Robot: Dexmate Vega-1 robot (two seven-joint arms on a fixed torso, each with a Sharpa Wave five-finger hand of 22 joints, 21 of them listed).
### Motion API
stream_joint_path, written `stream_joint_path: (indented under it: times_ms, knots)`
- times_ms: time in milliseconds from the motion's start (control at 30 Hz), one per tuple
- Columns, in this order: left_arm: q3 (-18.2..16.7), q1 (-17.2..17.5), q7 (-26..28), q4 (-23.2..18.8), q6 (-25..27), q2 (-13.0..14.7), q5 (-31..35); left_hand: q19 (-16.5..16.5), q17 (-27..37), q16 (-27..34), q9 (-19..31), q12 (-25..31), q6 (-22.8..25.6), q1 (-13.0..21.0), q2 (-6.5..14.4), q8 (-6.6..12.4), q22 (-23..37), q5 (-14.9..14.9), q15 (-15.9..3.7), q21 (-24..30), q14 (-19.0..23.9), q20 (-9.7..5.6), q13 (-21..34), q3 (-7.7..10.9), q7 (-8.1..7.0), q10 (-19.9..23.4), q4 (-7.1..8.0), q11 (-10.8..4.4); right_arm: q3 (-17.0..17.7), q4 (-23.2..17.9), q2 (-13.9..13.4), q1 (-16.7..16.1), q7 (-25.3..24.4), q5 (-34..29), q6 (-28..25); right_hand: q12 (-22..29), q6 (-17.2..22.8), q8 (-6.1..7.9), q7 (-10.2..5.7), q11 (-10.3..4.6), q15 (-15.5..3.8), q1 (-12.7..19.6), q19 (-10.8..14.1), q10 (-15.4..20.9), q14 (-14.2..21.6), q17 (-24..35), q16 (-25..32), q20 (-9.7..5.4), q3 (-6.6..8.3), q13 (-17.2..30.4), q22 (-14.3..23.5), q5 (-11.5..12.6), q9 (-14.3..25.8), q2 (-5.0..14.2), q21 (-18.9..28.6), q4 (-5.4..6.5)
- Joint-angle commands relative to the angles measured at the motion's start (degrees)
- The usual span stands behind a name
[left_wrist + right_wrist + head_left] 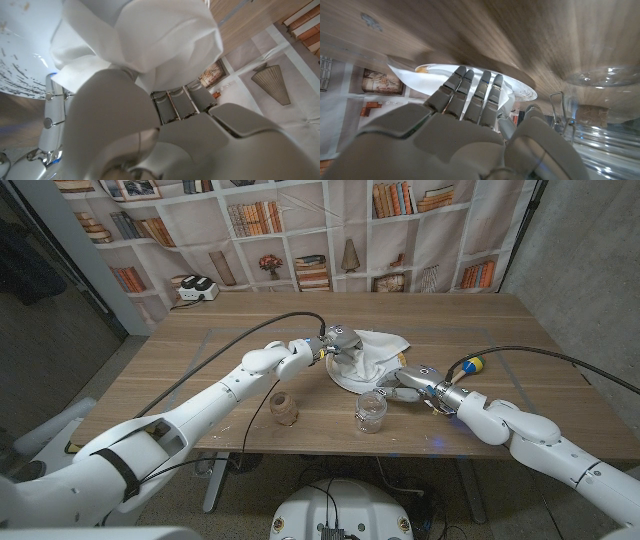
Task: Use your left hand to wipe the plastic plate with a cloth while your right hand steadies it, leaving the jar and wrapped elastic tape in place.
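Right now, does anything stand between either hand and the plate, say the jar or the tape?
Nothing visible does. The left hand holds the cloth on the plate, and the right hand reaches its rim. The jar and wrapped tape stand nearer the table's front edge, apart from the plate.

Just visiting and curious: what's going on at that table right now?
Left hand holds cloth on plate. Right hand touches plate's edge. Jar and tape roll stand apart near table's front edge, nothing in the way.
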Motion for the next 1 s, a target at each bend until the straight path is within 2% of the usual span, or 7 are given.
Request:
stream_joint_path:
  times_ms: [33,267,467,700,833,1000]
  knots:
    - [-0.09,0.39,0.07,-1.80,-2.29,0.16,-1.41,-0.16,0.05,-0.17,0.06,0.14,1.41,0.02,-0.29,0.18,0.20,0.28,-3.10,0.23,-0.36,-1.56,0.14,0.76,0.84,0.59,0.59,-0.87,-0.51,0.56,0.57,0.77,0.03,-0.22,0.26,-0.12,0.40,-0.15,-0.09,0.24,-5.65,-0.02,0.69,0.71,0.63,0.12,-0.03,-4.26,0.35,0.05,0.30,-0.29,0.22,0.59,-0.12,-0.02]
    - [0.28,0.23,2.15,-0.27,-3.30,-1.47,-2.05,-0.14,0.00,-0.07,0.03,0.23,1.30,0.04,-0.28,0.06,0.18,0.27,-3.17,0.38,-0.05,-1.58,0.18,0.83,0.97,0.60,0.60,-1.01,-0.64,0.50,0.66,1.02,0.19,-0.29,0.36,-0.19,0.46,-0.17,-0.10,-0.05,-5.72,-0.03,0.69,0.72,0.66,0.12,-0.04,-4.24,0.40,0.05,0.30,-0.34,0.22,0.59,-0.15,0.00]
    - [1.56,-0.71,3.94,3.20,-3.18,-3.75,-1.02,-0.14,-0.03,0.01,0.01,0.27,1.52,-0.02,-0.30,0.07,0.17,0.25,-3.16,0.55,0.16,-1.58,0.03,0.86,1.06,0.80,0.64,-1.14,-0.75,0.48,0.75,1.32,0.30,-0.25,0.60,-0.24,0.59,-0.15,-0.14,-0.09,-5.68,-0.03,0.71,0.72,0.62,0.12,-0.07,-4.23,0.43,0.05,0.30,-0.36,0.22,0.59,-0.16,0.00]
    - [4.15,-2.66,8.74,8.72,-1.31,-6.32,3.76,-0.09,-0.08,0.08,-0.03,0.40,1.85,-0.12,-0.46,0.11,0.16,0.22,-3.16,0.72,0.40,-1.61,-0.02,0.87,1.12,1.11,0.65,-1.30,-0.76,0.59,0.93,1.39,0.25,-0.05,0.69,-0.21,0.66,-0.17,-0.17,0.02,-5.70,-0.03,0.73,0.96,0.64,0.12,-0.07,-4.26,0.47,0.05,0.30,-0.40,0.22,0.57,-0.18,0.01]
    - [6.03,-4.68,12.59,14.00,0.58,-8.49,7.27,-0.09,-0.13,0.12,-0.05,0.41,2.19,-0.18,-0.57,0.18,0.15,0.19,-3.18,0.80,0.59,-1.63,-0.23,0.87,0.94,1.41,0.66,-1.45,-0.69,0.62,1.03,1.19,0.22,0.13,0.53,-0.22,0.66,-0.19,-0.16,-0.09,-5.69,-0.03,0.77,1.01,0.71,0.12,-0.05,-4.23,0.49,0.05,0.30,-0.42,0.22,0.56,-0.18,0.02]
    - [6.49,-6.15,14.64,17.59,1.91,-9.71,8.40,-0.04,-0.14,0.20,-0.10,0.36,2.57,-0.27,-0.68,0.23,0.15,0.17,-3.24,0.94,0.82,-1.73,-0.54,0.87,0.50,1.68,0.68,-1.40,-0.58,0.69,1.02,0.92,-0.11,0.21,0.53,-0.25,0.72,-0.19,-0.20,-0.18,-5.68,-0.04,0.80,1.03,0.71,0.12,-0.06,-4.24,0.51,0.05,0.30,-0.44,0.22,0.55,-0.18,0.02]
